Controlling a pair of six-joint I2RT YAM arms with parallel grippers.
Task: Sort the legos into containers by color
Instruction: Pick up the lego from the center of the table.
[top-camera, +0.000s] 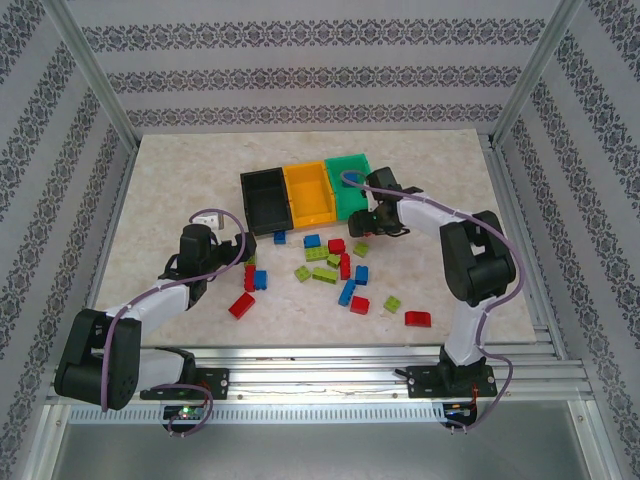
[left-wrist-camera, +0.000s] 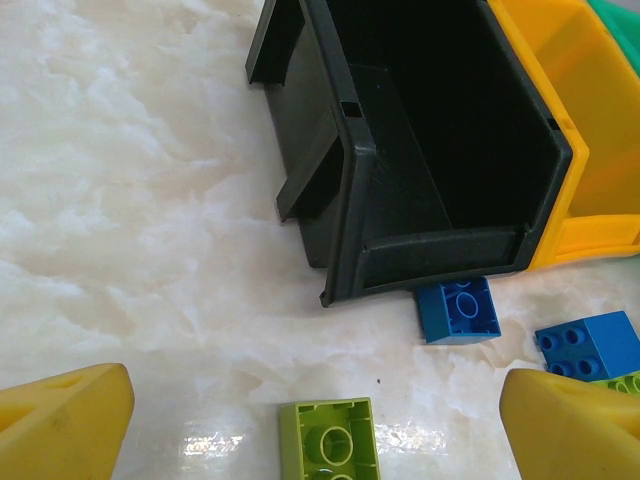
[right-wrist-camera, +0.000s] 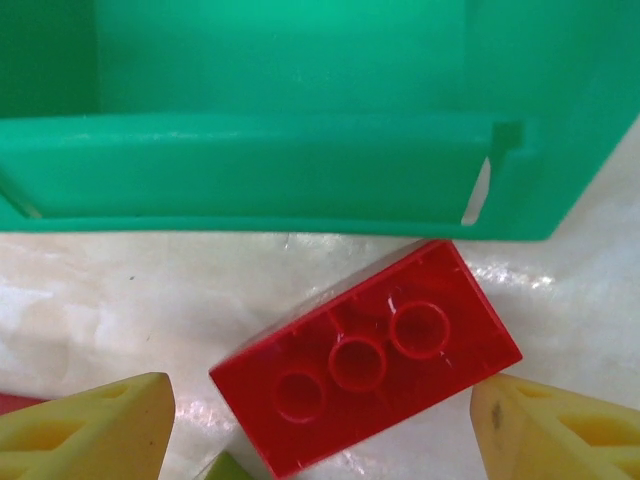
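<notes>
One red lego (right-wrist-camera: 365, 360) lies underside-up, long axis slanting up-right.

Beige marble-look tabletop (top-camera: 450, 170), patterned wallpaper panels (top-camera: 300, 75) on three sides, aluminium frame posts (top-camera: 95, 75), slotted rail (top-camera: 320, 365) at near edge.

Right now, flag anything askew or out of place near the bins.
A red lego lies upside down and skewed on the table just in front of the green bin, between the right gripper's open fingers. Nothing looks damaged.
</notes>
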